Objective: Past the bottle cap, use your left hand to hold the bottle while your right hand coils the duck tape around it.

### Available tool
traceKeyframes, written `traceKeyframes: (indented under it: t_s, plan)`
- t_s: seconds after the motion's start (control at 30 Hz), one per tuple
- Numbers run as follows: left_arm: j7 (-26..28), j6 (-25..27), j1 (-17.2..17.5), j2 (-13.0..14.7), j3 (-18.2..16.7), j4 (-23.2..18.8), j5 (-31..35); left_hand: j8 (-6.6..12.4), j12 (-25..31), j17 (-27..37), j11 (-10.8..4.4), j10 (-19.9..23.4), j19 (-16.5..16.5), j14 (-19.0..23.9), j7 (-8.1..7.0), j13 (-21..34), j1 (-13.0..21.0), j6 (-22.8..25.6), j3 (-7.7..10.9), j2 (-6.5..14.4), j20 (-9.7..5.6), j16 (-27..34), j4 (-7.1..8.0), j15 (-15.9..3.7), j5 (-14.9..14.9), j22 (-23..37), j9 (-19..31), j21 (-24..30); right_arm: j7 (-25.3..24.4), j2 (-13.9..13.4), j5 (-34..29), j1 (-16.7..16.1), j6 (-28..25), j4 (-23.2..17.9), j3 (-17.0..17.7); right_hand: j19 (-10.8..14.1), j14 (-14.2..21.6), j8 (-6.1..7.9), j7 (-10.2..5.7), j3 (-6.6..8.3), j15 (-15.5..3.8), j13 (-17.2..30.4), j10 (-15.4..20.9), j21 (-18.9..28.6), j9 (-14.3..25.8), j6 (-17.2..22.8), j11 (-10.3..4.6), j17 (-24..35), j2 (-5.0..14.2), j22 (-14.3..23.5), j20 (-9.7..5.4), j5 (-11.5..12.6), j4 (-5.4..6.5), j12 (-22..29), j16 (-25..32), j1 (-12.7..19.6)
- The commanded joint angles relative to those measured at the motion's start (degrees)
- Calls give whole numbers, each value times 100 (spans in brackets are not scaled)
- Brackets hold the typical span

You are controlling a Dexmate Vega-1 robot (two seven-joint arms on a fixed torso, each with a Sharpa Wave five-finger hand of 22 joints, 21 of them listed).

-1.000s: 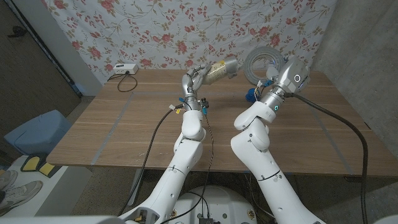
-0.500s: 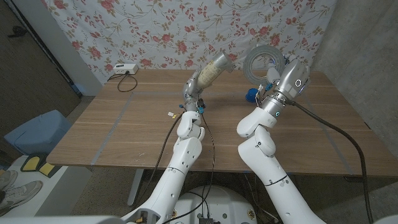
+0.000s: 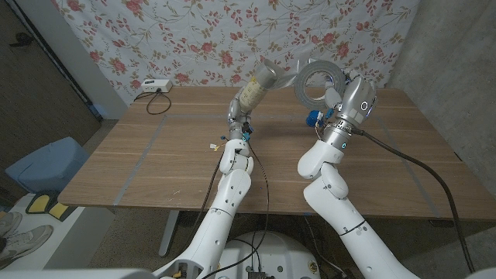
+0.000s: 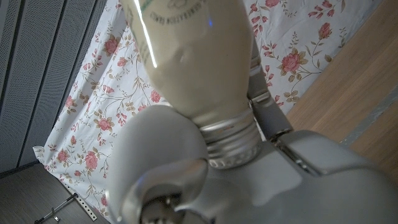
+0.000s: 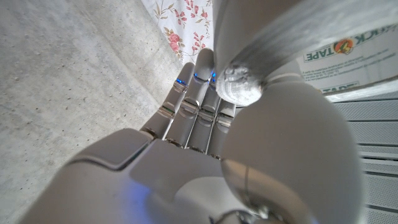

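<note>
My left hand (image 3: 239, 108) is raised above the table's far middle and grips a pale beige bottle (image 3: 260, 84) by its lower end. The bottle tilts up toward the right. In the left wrist view its silver screw cap (image 4: 227, 138) sits between my fingers (image 4: 163, 163), with the body (image 4: 186, 56) reaching away. My right hand (image 3: 335, 99) holds a grey duct tape roll (image 3: 318, 80) upright in the air, its left rim close to the bottle's upper end. The right wrist view shows the roll's grey band (image 5: 280, 37) against my right hand (image 5: 186, 168).
A small blue object (image 3: 311, 118) lies on the wooden table (image 3: 155, 167) under the tape roll. A white box with a cable (image 3: 156, 85) sits at the far left. A floral cloth hangs behind and a concrete wall stands at the right.
My left hand has swung the bottle from nearly level to steeply tilted upward. My right hand has carried the tape roll left, close to the bottle's upper end.
</note>
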Motion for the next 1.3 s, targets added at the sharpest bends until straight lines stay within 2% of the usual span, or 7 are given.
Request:
traceKeyframes:
  t_s: [0.03,0.17,0.23,0.4,0.8,1.1,1.3]
  plan:
    - [-527,414,-161,44,-120,147,-533,74,13,25,-164,133,35,1236,54,34,-18,-37,57,-4,-150,54,6,-1168,48,28,84,-29,301,-291,144,81,164,150,-57,13,137,2,-170,72,-540,1191,505,32,20,286,-409,-24,1300,18,-69,-44,27,4,-83,1263]
    - [-831,832,-250,202,-144,146,-746,117,20,21,-161,132,53,1234,46,51,-34,-58,71,-4,-155,59,1,-1168,57,29,137,-41,560,-298,178,208,54,300,-120,52,164,-38,-252,64,-548,1130,390,65,9,192,-423,-112,1339,27,-134,-52,61,-97,-130,1233]
    - [-937,1173,-299,371,-143,79,-832,147,18,29,-158,127,65,1242,45,53,-41,-64,82,-4,-161,72,-4,-1169,63,30,171,-48,612,-316,219,296,108,455,-148,34,155,-66,-292,52,-552,1173,301,78,10,121,-478,-122,1354,38,-214,-38,72,-119,-146,1238]
    - [-994,1920,-393,717,-147,-102,-968,220,34,38,-135,134,109,1254,43,81,-49,-73,105,-3,-182,99,-27,-1173,71,36,249,-52,654,-395,315,522,368,822,-216,-1,90,-63,-343,28,-550,1209,247,104,52,74,-506,-74,1375,57,-277,-20,102,-141,-174,1227]
    - [-962,2700,-524,1263,-96,-416,-762,354,71,54,-126,139,194,1265,46,157,-53,-92,151,12,-216,156,-71,-1177,70,42,389,-56,540,-498,381,1040,810,1492,-348,-1,67,-49,-380,-28,-553,1221,261,176,61,97,-519,1,1399,70,-280,13,157,-175,-208,1189]
    - [-750,3224,-562,1619,-13,-731,-614,422,78,63,-87,155,270,1286,50,174,-52,-55,181,17,-246,214,-116,-1181,42,45,388,-54,528,-718,394,1275,1175,1647,-404,-1,89,-39,-429,-62,-554,1218,283,217,55,119,-558,9,1399,70,-290,36,169,-199,-231,1186]
    - [-563,3785,-703,2064,122,-1047,-377,431,82,66,-59,175,305,1294,32,176,-39,-31,193,11,-264,244,-148,-1183,21,47,347,-48,521,-916,494,1412,1606,1742,-413,-79,39,-51,-483,-99,-546,1249,242,213,57,77,-596,-27,1392,67,-363,47,196,-218,-311,1150]
